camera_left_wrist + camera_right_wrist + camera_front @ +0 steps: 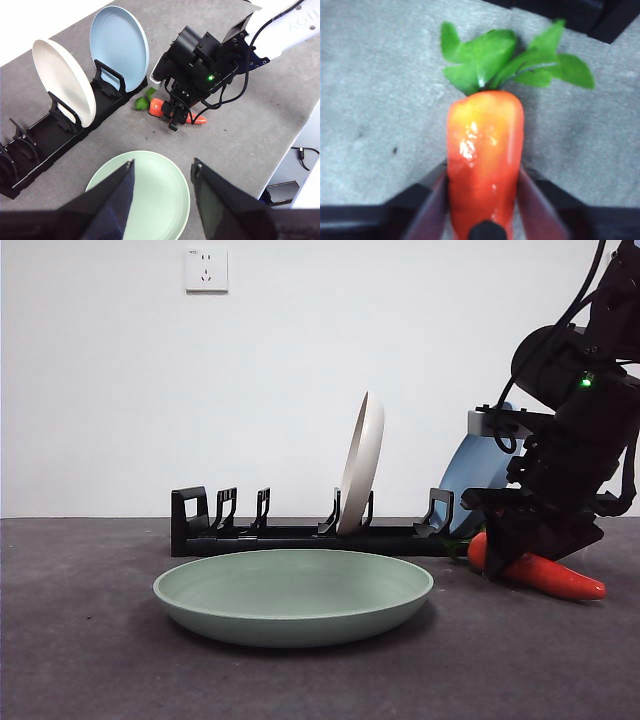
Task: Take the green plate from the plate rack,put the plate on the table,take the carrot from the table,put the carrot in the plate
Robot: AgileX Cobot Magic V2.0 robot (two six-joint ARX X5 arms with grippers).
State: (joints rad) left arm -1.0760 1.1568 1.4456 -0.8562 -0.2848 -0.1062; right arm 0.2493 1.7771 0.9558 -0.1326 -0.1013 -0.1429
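Nearest the front camera lies the green plate (293, 595), flat and right way up on the dark grey worktop (80, 660), just in front of the plate rack (290, 536).

At the right tool (525, 555), the two black jaws are closed in against the sides of the carrot (485, 160); the wrist view shows each jaw touching the orange body. The carrot lies on the worktop with its green leaves pointing toward the rack and its thin tip pointing away from it. Just beyond the leaves stands the blue plate (120, 47), upright in the rack's end holder, close behind the right arm. One slot along, the cream plate (362, 465) stands on edge, leaning slightly. The rest of the rack's holders, toward its raised block, are bare.

The green plate sits well apart from the carrot, with bare worktop between them.

The left tool (162, 187) hangs above the green plate's edge, jaws partly open and holding nothing. A white wall socket (206, 270) sits high on the wall behind.
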